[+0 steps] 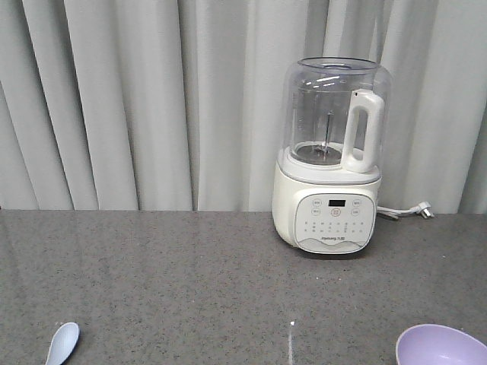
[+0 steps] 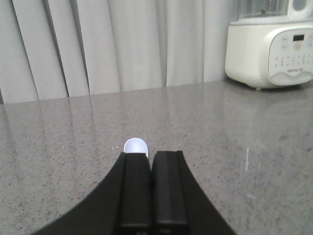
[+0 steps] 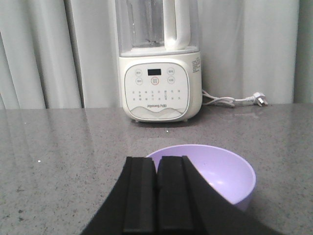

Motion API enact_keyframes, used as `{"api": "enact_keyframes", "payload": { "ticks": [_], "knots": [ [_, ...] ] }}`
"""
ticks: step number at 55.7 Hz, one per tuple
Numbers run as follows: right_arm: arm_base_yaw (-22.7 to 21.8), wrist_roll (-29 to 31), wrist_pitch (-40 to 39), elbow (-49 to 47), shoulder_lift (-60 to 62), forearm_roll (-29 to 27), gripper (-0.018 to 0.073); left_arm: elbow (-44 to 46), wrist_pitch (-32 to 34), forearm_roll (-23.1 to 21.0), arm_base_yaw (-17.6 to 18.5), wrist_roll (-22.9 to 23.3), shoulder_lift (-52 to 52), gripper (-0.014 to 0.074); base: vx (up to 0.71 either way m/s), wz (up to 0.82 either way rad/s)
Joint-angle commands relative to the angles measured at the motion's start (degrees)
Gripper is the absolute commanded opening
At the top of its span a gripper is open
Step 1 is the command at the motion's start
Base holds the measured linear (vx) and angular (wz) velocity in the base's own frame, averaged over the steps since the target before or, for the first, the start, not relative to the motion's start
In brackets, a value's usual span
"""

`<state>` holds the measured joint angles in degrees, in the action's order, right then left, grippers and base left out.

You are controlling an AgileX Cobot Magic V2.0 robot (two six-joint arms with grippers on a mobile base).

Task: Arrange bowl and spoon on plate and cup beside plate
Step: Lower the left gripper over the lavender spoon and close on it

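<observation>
The pale bluish-white spoon (image 1: pixel 62 342) lies on the grey counter at the front left. In the left wrist view its scoop (image 2: pixel 135 146) peeks out just beyond the left fingertip of my left gripper (image 2: pixel 151 153), which is shut with nothing between its fingers. The lavender bowl (image 1: pixel 441 347) stands at the front right, cut by the frame edge. My right gripper (image 3: pixel 157 158) is shut and empty, its tips in front of the near-left rim of the bowl (image 3: pixel 220 171). The plate and the cup are out of view. Neither gripper shows in the front view.
A cream blender with a clear jug (image 1: pixel 331 156) stands at the back right of the counter (image 1: pixel 190 281), also seen as blender (image 2: pixel 269 49) and blender (image 3: pixel 159 73). Its cord and plug (image 1: pixel 415 211) lie to its right. Grey curtains hang behind.
</observation>
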<state>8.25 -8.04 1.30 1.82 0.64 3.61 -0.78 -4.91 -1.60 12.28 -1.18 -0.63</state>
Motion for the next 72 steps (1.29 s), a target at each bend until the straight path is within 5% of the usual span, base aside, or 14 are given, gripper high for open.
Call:
{"api": "enact_keyframes", "payload": {
  "ticks": [1,12,25,41,62,72],
  "knots": [
    [-0.15,0.13,-7.14,0.18,0.24,0.90,-0.0008,2.64,7.29,-1.19,0.08,4.15,-0.90,-0.0004,0.00,0.00],
    [-0.15,0.32,-7.07,-1.63,0.24,1.07,-0.0008,8.22,8.31,-0.72,0.08,13.68,-0.83,-0.0004,0.00,0.00],
    [-0.15,5.35,-1.30,-12.67,-1.25,3.05,-0.0008,22.99,-0.07,-0.36,0.08,4.33,3.59,-0.0004,0.00,0.00],
    [-0.15,6.45,-3.08,-34.22,-23.16,4.52,-0.0008,45.49,-0.96,-0.51,0.08,1.18,33.00,-0.0004,0.00,0.00],
    [-0.15,6.24,-3.28,-37.82,-32.59,3.60,-0.0007,48.01,-2.54,-1.00,0.08,1.18,43.84,0.0015,0.00,0.00],
    [-0.15,6.24,-3.32,-37.82,-32.59,3.60,-0.0003,48.01,-2.59,-0.94,0.08,1.18,44.13,0.0178,0.00,0.00]
  ]
}}
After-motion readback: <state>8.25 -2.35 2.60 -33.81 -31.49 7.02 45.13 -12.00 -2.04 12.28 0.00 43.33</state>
